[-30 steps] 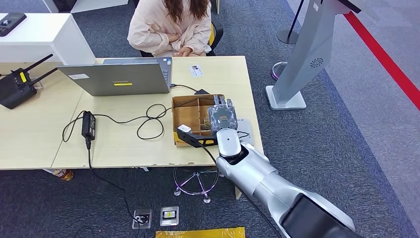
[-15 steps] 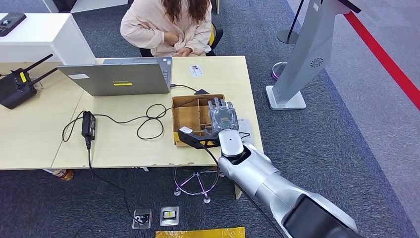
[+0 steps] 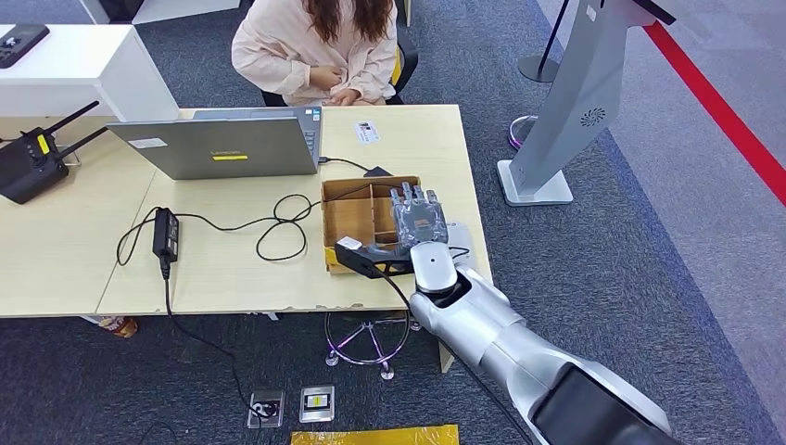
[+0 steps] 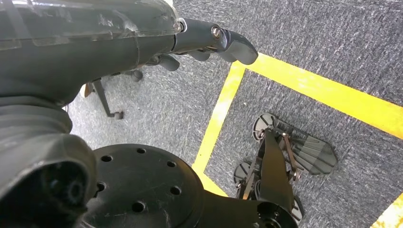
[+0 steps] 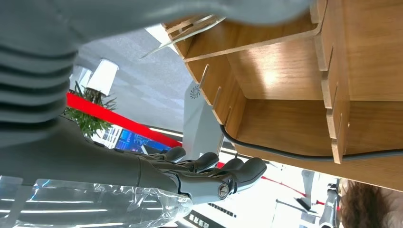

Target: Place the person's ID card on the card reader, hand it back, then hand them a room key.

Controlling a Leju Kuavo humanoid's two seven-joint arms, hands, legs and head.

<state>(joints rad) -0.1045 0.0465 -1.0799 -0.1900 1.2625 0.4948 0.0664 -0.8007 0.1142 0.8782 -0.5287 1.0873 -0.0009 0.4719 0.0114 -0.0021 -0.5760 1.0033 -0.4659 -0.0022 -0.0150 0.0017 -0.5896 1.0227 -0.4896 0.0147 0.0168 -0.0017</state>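
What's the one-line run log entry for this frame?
right hand: open, above wooden box, holds nothing | left hand: hangs over floor | ID card: on table near person

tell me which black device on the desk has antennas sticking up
The black box at the desk's far left edge; two antennas rise from it. The black power brick nearer the middle has only cables.

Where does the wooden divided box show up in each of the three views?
Head view: the wooden box sits on the table near its right end, under the right hand.
Right wrist view: the box takes up the upper right, beside the hand's fingers.
Left wrist view: not in it; it looks down at carpet with yellow tape.
Shared landmark: the black cable running along the box.
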